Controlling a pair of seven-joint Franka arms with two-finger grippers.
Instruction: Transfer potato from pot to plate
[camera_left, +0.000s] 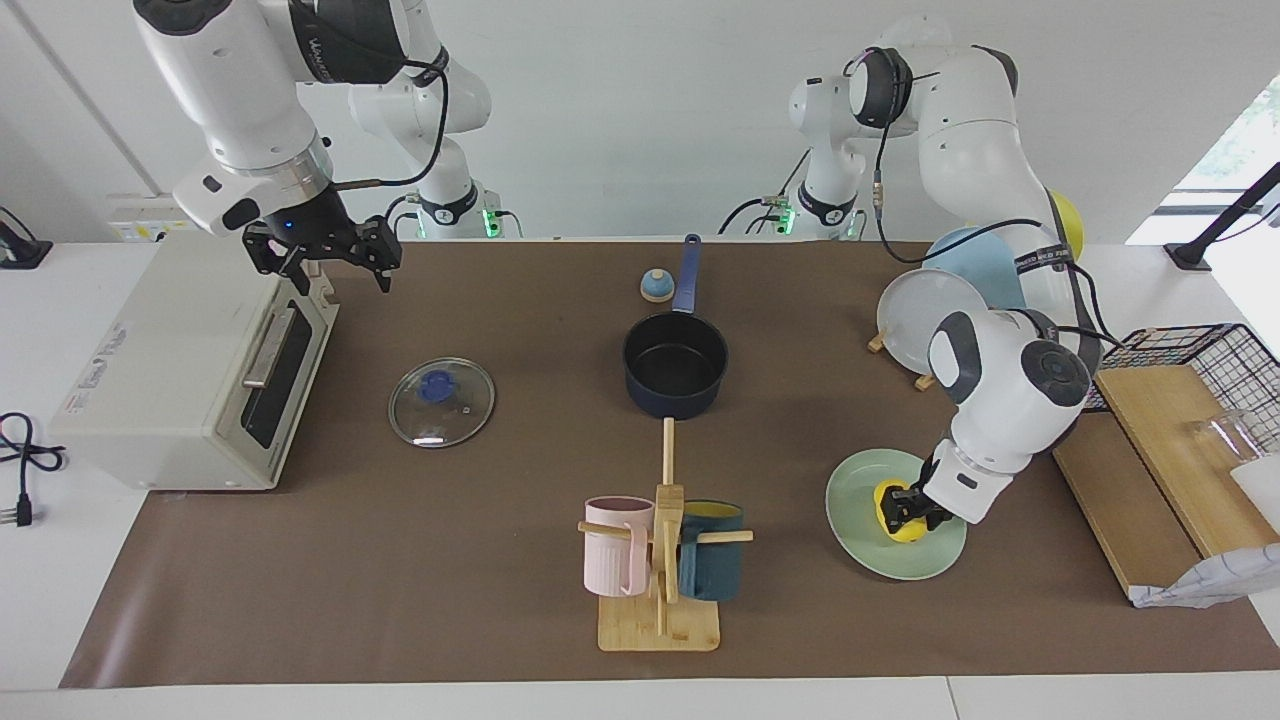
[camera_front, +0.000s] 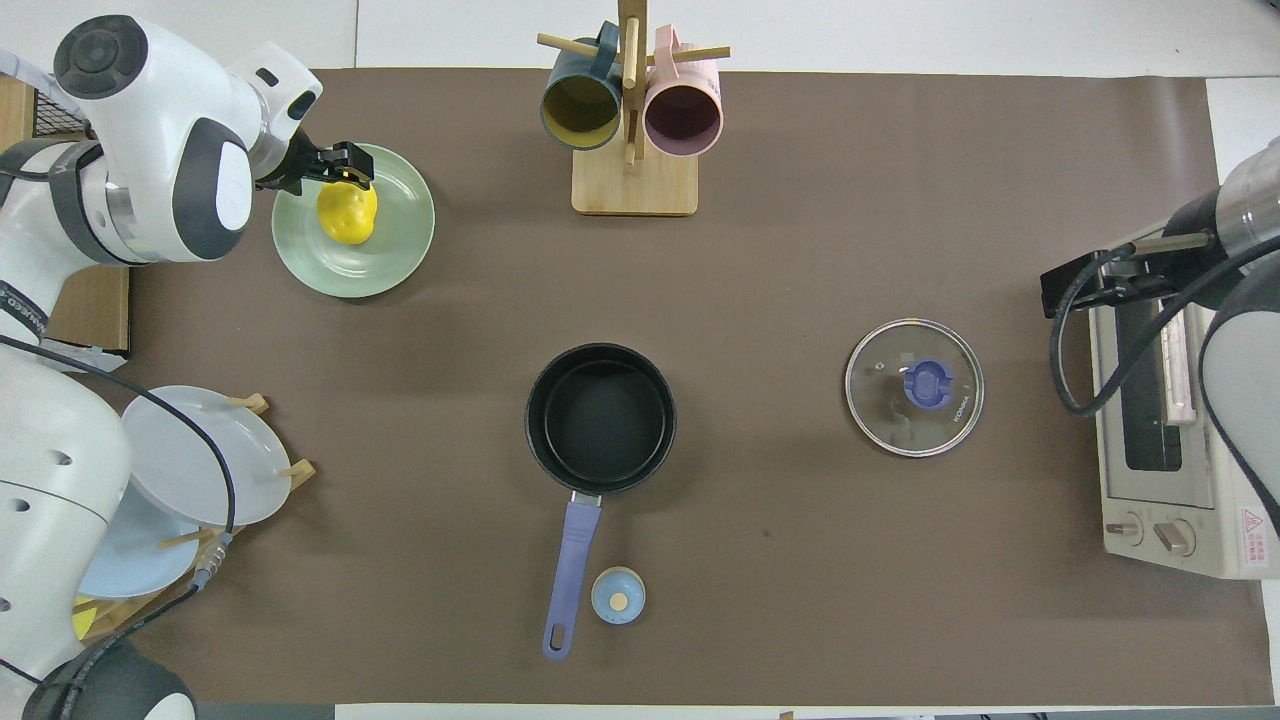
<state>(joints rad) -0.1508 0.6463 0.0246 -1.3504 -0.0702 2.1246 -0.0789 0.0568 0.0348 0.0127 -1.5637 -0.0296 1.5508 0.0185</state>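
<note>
**Hazards**

- Roll-off. The potato (camera_front: 347, 212) is lumpy and oval, and the plate (camera_front: 400, 255) has only a shallow rim. If the left gripper (camera_front: 345, 172) lets go while the potato is tilted or not fully seated, the potato is likely to roll toward the rim and onto the table.
- Drag on withdrawal. If the left gripper lifts or pulls away before it is fully clear of the potato, it can carry the potato along or tip it over the rim.
- Plate shift. The plate lies loose on the table. Downward or sideways pressure from the left gripper can slide it.

**Positions**

- The potato sits on the plate, roughly at its centre. The plate is at the left arm's end of the table.
- The left gripper is low over the plate, directly against the upper part of the potato. Whether it grips the potato or has released it cannot be told.
- The pot (camera_front: 600, 349) stands empty at mid-table, well apart from the plate.
- The right gripper (camera_left: 322, 252) waits open and empty over the toaster oven (camera_left: 150, 380).
</note>
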